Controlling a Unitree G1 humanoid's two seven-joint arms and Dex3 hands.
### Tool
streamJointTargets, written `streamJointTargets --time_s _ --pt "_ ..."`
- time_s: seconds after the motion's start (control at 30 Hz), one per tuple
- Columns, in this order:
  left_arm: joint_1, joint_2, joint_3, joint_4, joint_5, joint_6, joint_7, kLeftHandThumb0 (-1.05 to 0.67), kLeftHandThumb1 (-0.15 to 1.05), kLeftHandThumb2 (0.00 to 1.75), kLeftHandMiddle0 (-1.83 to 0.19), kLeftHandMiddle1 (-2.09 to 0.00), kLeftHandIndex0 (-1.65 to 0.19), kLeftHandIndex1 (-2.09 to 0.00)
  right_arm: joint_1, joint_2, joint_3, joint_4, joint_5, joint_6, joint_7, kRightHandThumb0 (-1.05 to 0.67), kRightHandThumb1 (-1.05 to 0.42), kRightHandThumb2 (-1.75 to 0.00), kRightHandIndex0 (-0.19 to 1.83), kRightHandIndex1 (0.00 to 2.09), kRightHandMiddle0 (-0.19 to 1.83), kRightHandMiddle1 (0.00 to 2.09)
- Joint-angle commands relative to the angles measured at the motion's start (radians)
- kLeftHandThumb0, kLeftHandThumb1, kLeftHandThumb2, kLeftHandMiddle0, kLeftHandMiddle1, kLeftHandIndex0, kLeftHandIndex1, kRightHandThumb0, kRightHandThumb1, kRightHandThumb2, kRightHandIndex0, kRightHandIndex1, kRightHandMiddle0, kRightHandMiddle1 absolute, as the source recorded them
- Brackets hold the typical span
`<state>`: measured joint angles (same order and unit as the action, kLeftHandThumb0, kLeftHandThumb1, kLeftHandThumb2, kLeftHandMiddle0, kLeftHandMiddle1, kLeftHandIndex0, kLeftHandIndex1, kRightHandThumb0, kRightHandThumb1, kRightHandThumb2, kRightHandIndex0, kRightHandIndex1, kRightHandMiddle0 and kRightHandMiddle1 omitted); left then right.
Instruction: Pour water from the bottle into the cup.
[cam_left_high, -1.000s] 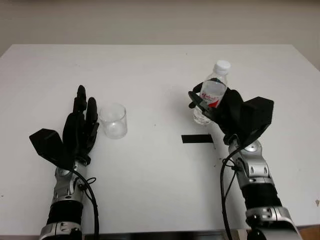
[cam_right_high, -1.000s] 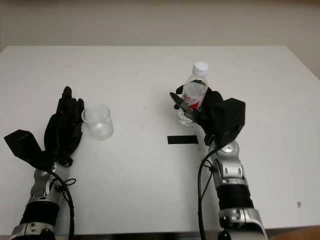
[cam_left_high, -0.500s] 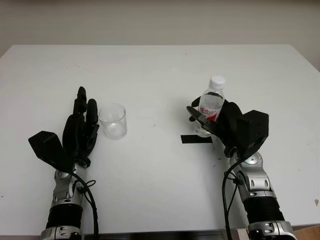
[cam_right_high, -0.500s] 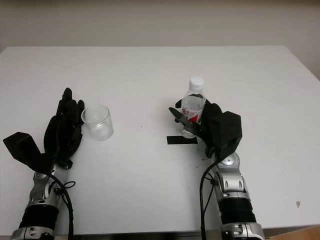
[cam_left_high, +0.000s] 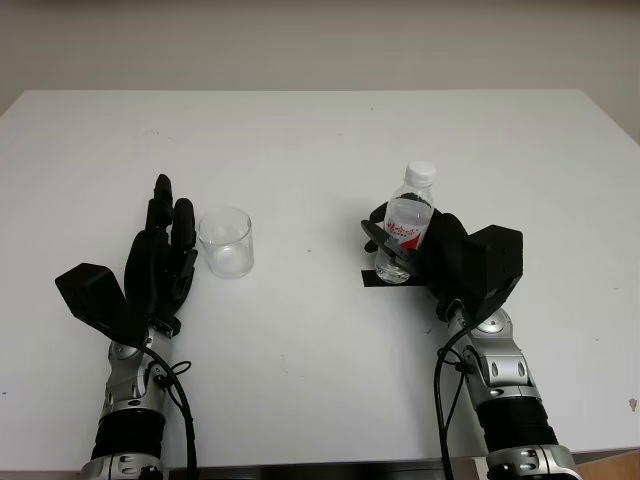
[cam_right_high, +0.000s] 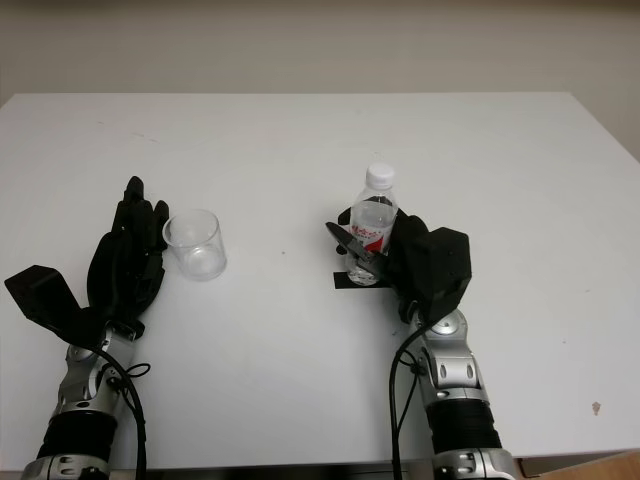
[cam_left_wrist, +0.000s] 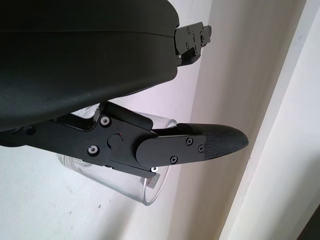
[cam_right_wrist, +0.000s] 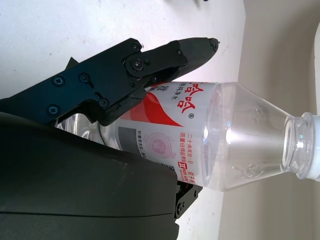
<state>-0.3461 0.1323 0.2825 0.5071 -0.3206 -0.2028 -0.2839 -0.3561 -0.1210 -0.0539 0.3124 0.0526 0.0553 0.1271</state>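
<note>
A clear water bottle (cam_left_high: 407, 225) with a red-and-white label and a white cap stands upright right of centre. My right hand (cam_left_high: 396, 250) is shut on its lower half, and the fingers (cam_right_wrist: 165, 57) wrap across the label (cam_right_wrist: 175, 125). The bottle's base sits at a black tape strip (cam_left_high: 369, 277); I cannot tell if it touches the table. A clear, empty cup (cam_left_high: 226, 242) stands upright on the left. My left hand (cam_left_high: 165, 240) is open just left of the cup, with one finger (cam_left_wrist: 200, 145) alongside the cup wall (cam_left_wrist: 125, 185).
The white table (cam_left_high: 320, 140) stretches far behind both objects, and its back edge meets a pale wall. A wide bare span lies between the cup and the bottle.
My right hand has carried the bottle toward me and slightly left, from behind the tape strip down onto it. The left hand and the cup have not moved.
</note>
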Motion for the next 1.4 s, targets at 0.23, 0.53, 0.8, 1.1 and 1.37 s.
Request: streamJointTargets --time_s 0.23,0.53,0.8,1.1,1.37 --pt "0.039 -0.001 0.003 0.011 -0.005 0.015 -0.013 -0.70 1.05 0.45 0.15 -0.05 0.18 -0.05 0.017 -0.001 0.005 -0.012 0.001 0.004 0.018 -0.45 -1.05 -0.27 0.87 2.09 0.57 2.09" --pt "0.036 0.004 0.002 0.013 0.002 0.020 -0.003 -0.71 1.05 0.45 0.14 -0.06 0.17 -0.06 0.033 -0.052 0.045 0.007 -0.058 -0.044 0.072 -0.68 -0.97 -0.05 0.05 0.59 -0.03 0.81" --pt "0.033 0.009 0.005 0.014 -0.002 0.026 -0.009 -0.71 1.05 0.44 0.13 -0.05 0.17 -0.06 0.052 -0.089 0.064 0.005 -0.070 -0.082 0.137 -0.79 -0.92 -0.05 -0.17 0.01 -0.15 0.10" --pt "0.025 0.015 0.006 0.017 0.000 0.032 -0.007 -0.72 1.05 0.42 0.13 -0.06 0.16 -0.06 0.094 -0.097 0.056 0.004 -0.084 -0.165 0.120 -0.90 -0.92 -0.05 -0.19 0.00 -0.19 0.00" --pt "0.015 0.018 0.005 0.028 0.003 0.026 -0.009 -0.72 1.05 0.43 0.14 -0.05 0.17 -0.06 0.115 -0.099 0.039 0.035 -0.115 -0.244 0.037 -0.98 -0.95 -0.07 -0.19 0.00 -0.19 0.00"
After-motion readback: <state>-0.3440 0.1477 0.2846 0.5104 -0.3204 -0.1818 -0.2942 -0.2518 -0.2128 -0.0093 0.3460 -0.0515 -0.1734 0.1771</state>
